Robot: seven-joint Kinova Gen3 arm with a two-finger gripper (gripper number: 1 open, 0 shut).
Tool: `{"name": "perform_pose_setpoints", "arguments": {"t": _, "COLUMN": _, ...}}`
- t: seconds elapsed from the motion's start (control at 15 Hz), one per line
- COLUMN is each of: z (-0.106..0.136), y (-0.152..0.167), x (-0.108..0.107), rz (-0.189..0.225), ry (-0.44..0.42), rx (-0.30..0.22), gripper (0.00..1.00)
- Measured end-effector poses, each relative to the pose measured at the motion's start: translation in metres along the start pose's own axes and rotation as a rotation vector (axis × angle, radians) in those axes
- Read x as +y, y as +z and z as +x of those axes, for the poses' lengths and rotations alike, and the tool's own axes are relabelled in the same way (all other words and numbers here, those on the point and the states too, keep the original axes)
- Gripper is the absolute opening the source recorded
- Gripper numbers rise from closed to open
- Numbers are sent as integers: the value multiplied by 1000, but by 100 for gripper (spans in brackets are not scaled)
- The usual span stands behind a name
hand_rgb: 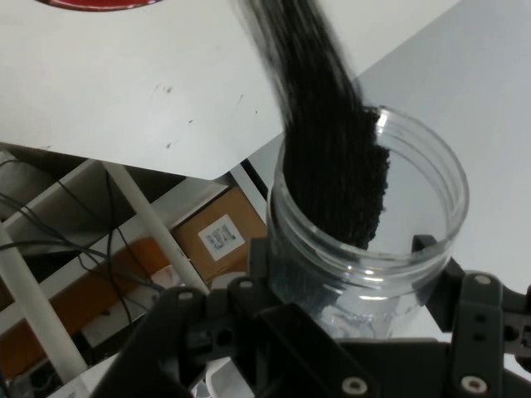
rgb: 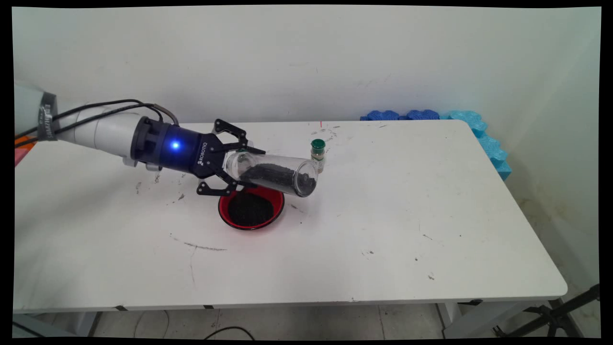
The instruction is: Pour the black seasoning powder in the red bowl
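Note:
My gripper (rgb: pixel 241 165) is shut on a clear plastic jar (rgb: pixel 273 173) and holds it tipped almost level, mouth toward the left. Black grains (rgb: pixel 275 176) lie along the jar's lower side up to the mouth. Just below it on the table stands a red bowl (rgb: pixel 274 196) with a heap of the same black grains inside. In the hand view the jar (hand_rgb: pixel 365 249) sits between the fingers, and a blurred streak of black grains (hand_rgb: pixel 319 124) runs out from its mouth. A sliver of the red bowl (hand_rgb: pixel 99 3) shows at the top edge.
A small spice bottle (rgb: pixel 317 155) with a green cap stands just behind the jar's closed end. Blue foam pieces (rgb: pixel 407 115) lie along the table's far right edge by the wall. In the hand view a cardboard box (hand_rgb: pixel 220 236) sits under the table.

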Motion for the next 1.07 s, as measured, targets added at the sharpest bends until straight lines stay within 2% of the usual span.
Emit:
{"name": "perform_pose_setpoints", "arguments": {"t": 0.6, "z": 2, "y": 0, "x": -2, "rz": 5, "ry": 33, "rx": 5, "gripper": 0}}
{"name": "perform_pose_setpoints", "arguments": {"t": 0.8, "z": 2, "y": 0, "x": -3, "rz": 15, "ry": 87, "rx": 10, "gripper": 0}}
{"name": "perform_pose_setpoints", "arguments": {"t": 1.07, "z": 1, "y": 1, "x": -2, "rz": 32, "ry": 212, "rx": 8, "gripper": 0}}
